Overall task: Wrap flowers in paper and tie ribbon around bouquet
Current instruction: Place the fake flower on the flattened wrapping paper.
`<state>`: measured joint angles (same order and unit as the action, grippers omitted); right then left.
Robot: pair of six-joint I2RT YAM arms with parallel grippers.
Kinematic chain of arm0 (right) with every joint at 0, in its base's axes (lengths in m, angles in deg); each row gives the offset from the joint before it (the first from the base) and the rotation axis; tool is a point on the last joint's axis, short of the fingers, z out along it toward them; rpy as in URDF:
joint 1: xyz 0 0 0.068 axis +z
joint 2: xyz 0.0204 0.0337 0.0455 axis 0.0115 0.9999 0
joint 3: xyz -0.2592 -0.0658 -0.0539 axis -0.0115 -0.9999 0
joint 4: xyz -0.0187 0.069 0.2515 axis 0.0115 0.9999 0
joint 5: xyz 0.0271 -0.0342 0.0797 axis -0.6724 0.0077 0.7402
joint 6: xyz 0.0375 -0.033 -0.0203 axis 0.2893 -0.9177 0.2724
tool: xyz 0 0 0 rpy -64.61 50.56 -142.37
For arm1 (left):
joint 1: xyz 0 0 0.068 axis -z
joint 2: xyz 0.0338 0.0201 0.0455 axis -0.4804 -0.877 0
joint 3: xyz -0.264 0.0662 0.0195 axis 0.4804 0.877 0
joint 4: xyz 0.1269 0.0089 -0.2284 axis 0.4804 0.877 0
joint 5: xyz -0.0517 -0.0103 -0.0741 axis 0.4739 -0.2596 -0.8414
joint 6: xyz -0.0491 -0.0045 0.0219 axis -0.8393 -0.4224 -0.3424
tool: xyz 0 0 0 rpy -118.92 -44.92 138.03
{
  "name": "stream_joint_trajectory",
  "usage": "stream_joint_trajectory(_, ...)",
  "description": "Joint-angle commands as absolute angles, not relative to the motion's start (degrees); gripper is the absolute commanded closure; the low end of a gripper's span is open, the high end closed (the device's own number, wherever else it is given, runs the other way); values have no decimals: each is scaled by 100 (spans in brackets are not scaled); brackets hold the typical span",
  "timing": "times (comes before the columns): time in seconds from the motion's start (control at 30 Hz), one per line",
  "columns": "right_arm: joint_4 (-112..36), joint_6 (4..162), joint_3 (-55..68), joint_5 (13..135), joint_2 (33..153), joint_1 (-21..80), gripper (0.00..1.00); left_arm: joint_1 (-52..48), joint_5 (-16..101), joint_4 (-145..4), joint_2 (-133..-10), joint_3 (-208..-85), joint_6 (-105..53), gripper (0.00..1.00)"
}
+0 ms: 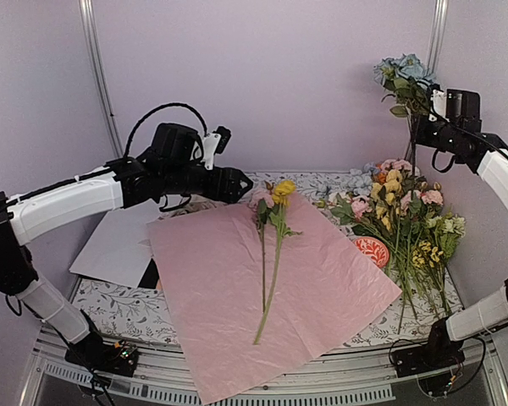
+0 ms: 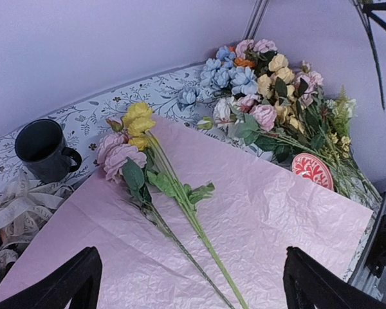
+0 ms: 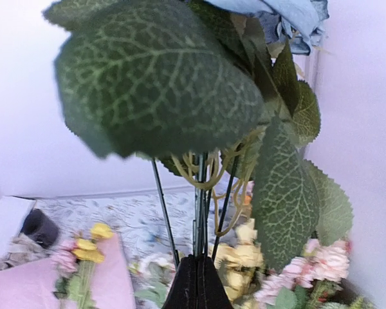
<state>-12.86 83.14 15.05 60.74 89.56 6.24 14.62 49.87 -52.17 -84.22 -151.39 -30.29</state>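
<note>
You are holding the blue stem aloft; the paper is lying below, to its left.
Top view: your right gripper [image 1: 423, 117] is pinching the upright blue hydrangea-like stem [image 1: 404, 72] over the table's [image 1: 110, 304] far right corner, while the crinkled lilac-pink paper sheet [image 1: 212, 288] is lying mid-table, nearer your spread left gripper [image 1: 237, 184]. Left wrist: yellow and pink stems [image 2: 148, 167] are lying along the sheet. Right wrist: green leaves [image 3: 161, 77] are blocking most of the table.

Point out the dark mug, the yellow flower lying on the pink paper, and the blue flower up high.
Dark grey ceramic mug [image 2: 48, 166]: left wrist view, outer wall.
Yellow long-stemmed fabric bloom [image 1: 283, 189]: top external view, petals.
Blue fabric flower head [image 1: 404, 69]: top external view, blue petals.
</note>
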Motion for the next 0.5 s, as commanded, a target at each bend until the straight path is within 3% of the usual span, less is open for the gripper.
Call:
stream_joint_trajectory(0.0,-2622,9428,818,8350,8628,905,100,1450,5051,-5525,-8119,-14861,-3071,1)
stream_joint_trajectory(0.2,-5212,11742,-902,7866,8753,3212,100,1435,5049,-5583,-8094,-14578,-3304,1)
stream_joint_trajectory(0.47,-5983,13035,-1007,6923,10631,4768,100,1342,5065,-5634,-7874,-14144,-3375,1)
